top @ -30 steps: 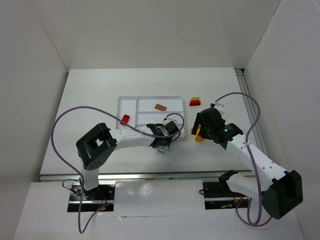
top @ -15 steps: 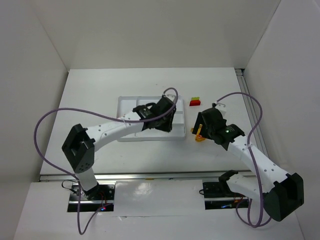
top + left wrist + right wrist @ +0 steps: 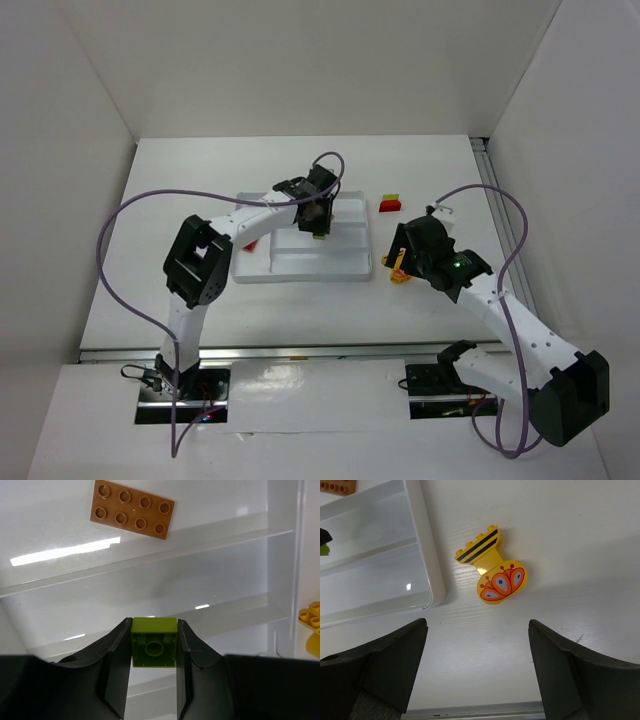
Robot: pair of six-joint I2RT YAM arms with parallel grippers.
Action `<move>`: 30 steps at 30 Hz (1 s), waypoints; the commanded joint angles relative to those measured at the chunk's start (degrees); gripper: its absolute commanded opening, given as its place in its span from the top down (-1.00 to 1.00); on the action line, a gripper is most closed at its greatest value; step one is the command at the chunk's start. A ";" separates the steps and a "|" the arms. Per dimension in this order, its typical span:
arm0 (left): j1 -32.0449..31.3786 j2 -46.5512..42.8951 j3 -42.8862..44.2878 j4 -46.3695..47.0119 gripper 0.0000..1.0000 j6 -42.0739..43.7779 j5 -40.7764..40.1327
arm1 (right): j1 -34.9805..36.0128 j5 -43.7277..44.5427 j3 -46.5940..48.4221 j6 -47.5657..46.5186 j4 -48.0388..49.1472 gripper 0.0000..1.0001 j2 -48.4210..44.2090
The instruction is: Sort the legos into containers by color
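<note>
Grip: left jaws clamped on a lime green brick (image 3: 154, 648), which hangs over the long compartments of the white tray (image 3: 340, 265).
Other side: right jaws spread wide and holding nothing, above a yellow printed piece (image 3: 492, 572) that lies flat on the counter (image 3: 180, 200) just beside the tray's corner.
Sorted so far: one orange-brown brick (image 3: 132, 509) in the far long compartment. A red brick (image 3: 251, 243) shows at the tray's left end, half hidden by the left arm (image 3: 255, 213).
Unsorted: a red-and-green stack (image 3: 390, 204) on the counter beyond the tray's right end.
Risk, left: the green brick hangs close above a low divider. Released there, it could strike the wall and tumble into either section, or bounce out of so shallow a tray.
Risk, right: the yellow piece is flat and odd-shaped, so it may slip from the pinch. A jaw coming down near the rim could shove the tray.
Surface: plain white counter; the tray is glossy, with glare streaks.
Room: bare white walls (image 3: 300, 70) on three sides.
</note>
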 commanded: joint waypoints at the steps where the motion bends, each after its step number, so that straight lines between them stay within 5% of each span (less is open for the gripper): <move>1: -0.52 2.14 2.87 -1.41 0.57 1.13 -1.03 | 0.11 1.34 1.46 0.25 0.30 -0.78 -1.21; 2: -0.52 2.76 3.48 -1.41 0.39 1.13 -1.03 | 0.11 1.34 1.46 0.25 0.30 -0.81 -1.21; 4: -0.52 3.81 4.36 -2.19 -0.36 1.13 -1.03 | 0.11 1.95 1.46 0.86 -0.31 -0.88 -0.68; 7: -0.52 4.00 6.48 -5.10 -0.77 0.61 -1.56 | 0.11 4.06 2.07 3.40 -1.81 -0.91 0.64; 17: -2.89 -13.04 1.03 -5.10 -0.74 1.75 -2.52 | 0.11 6.97 4.18 6.77 -0.94 -0.69 16.36; 25: -2.89 -20.78 -3.37 -5.10 -0.72 2.28 -2.52 | -2.08 7.06 7.61 -3.88 1.79 -0.92 25.50; 30: -2.89 -21.84 -5.12 -5.10 -0.70 2.89 -2.52 | -5.68 -2.24 6.13 -9.94 6.43 -0.95 28.41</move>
